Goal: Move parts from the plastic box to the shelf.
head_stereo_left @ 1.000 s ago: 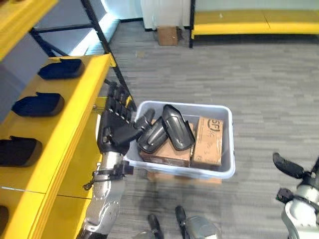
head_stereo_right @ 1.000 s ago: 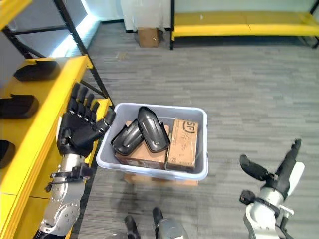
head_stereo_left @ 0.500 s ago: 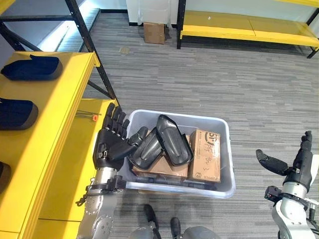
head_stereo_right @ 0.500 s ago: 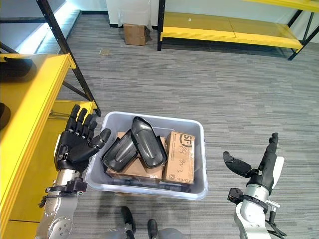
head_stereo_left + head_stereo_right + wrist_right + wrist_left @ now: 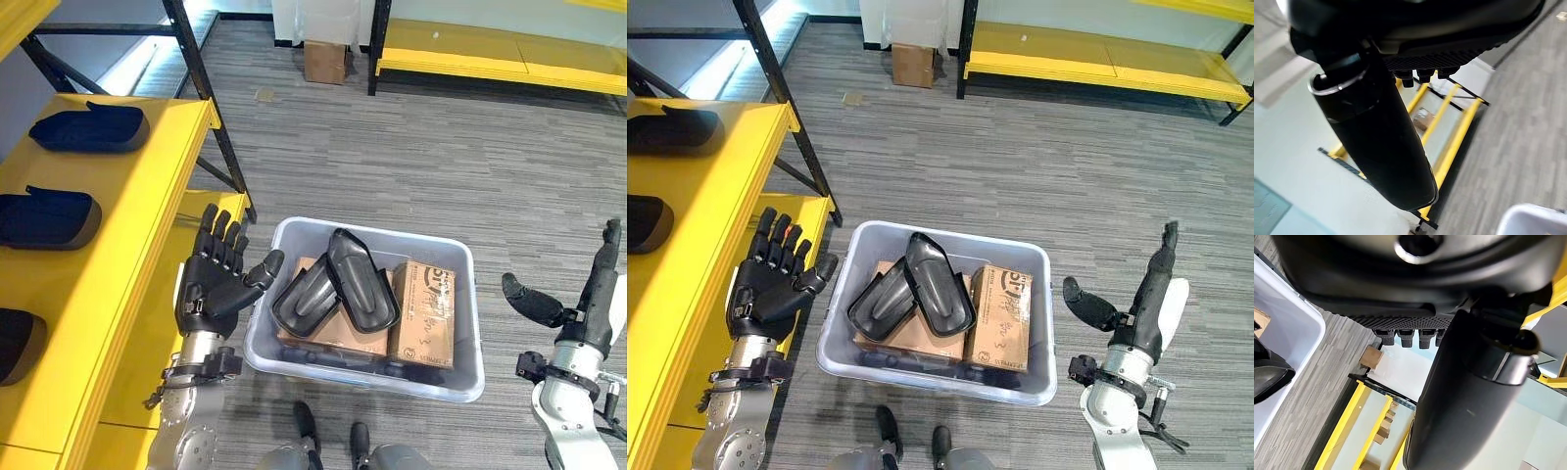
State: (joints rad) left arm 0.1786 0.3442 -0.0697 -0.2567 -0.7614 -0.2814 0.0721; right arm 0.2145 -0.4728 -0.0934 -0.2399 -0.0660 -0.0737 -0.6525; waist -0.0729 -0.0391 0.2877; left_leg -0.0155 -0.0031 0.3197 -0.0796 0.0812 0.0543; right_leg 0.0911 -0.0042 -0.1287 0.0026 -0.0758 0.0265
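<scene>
Two glossy black moulded parts (image 5: pixel 338 289) lie crossed on top of cardboard cartons (image 5: pixel 423 311) inside the grey plastic box (image 5: pixel 460 367) on the floor. The left hand (image 5: pixel 217 284) hovers just beside the box's left wall, fingers spread and holding nothing, so this looks like the reach for a fresh pick; next it must dip over the rim and close round one part. Other dark parts sit along the yellow shelf (image 5: pixel 147 206). The right hand (image 5: pixel 1127 308) hangs apart, fingers straight.
</scene>
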